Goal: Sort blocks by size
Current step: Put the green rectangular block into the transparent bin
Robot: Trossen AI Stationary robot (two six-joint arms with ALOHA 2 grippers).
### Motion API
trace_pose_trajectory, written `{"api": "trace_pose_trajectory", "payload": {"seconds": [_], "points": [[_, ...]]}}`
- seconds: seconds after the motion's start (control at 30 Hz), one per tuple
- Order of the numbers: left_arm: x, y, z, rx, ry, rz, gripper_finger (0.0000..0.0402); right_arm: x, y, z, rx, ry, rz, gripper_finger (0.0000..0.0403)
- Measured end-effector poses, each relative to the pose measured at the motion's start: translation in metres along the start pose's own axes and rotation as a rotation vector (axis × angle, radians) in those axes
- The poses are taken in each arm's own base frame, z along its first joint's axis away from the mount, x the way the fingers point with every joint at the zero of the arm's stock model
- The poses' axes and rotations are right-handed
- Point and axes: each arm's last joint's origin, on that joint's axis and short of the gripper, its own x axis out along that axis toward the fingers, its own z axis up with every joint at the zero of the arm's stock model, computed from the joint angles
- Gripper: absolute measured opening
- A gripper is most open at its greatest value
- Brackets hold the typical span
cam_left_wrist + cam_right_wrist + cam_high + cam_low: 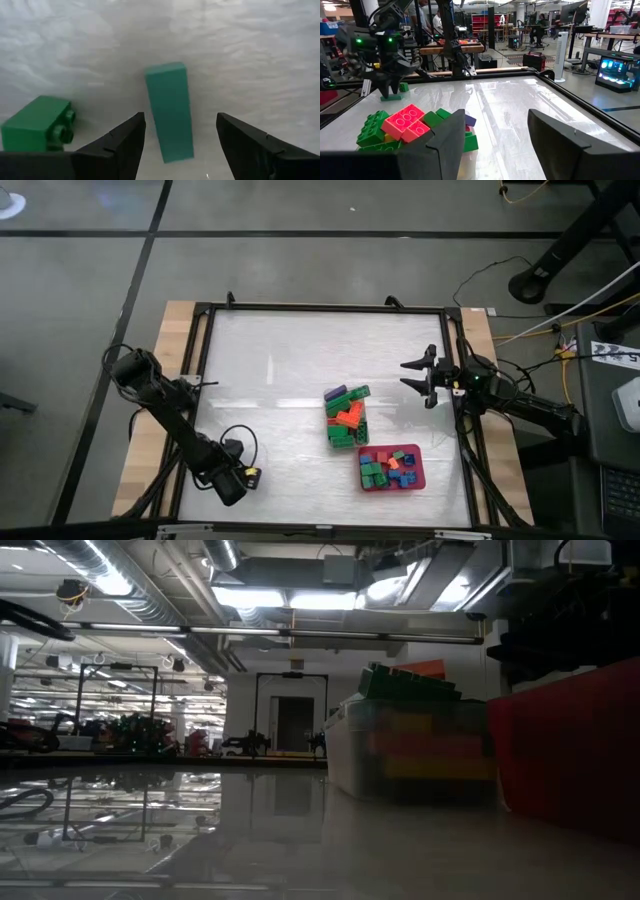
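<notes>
A long teal-green block (pixel 170 107) lies flat on the white table near its left front corner. A short green block (pixel 37 122) lies on its side beside it. My left gripper (pixel 181 117) points down over the long block, open, with one finger on either side of it and a gap to each. In the high view the left gripper (pixel 232 483) hides both blocks. More blocks fill the clear tub (pixel 347 420) and the red tray (pixel 392 468). My right gripper (pixel 405 375) waits open and level at the table's right edge.
The tub and the tray stand right of the table's middle, the tray nearer the front. A black frame (pixel 205 380) rims the white table. Bare table lies between the left gripper and the tub. A cable loop (pixel 238 442) hangs by the left arm.
</notes>
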Motion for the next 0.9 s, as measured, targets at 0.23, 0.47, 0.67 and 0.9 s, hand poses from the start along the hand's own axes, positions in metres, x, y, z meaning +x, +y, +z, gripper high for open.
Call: {"api": "trace_pose_trajectory", "payload": {"seconds": [0.23,0.47,0.67,0.9], "points": [[0.002,0.003,0.002,-0.003,-0.01,0.015,0.0202,0.0,0.0,0.0,0.0,0.0,0.0,0.0214],[0.002,0.003,0.003,-0.022,-0.011,0.016,0.0141,0.0,0.0,0.0,0.0,0.0,0.0,0.0214],[0.013,0.0,0.002,0.0,-0.017,0.03,0.0117,0.0,0.0,0.0,0.0,0.0,0.0,0.0214],[0.02,-0.006,0.007,0.02,0.011,0.053,0.0115,0.0,0.0,0.0,0.0,0.0,0.0,0.0214]]}}
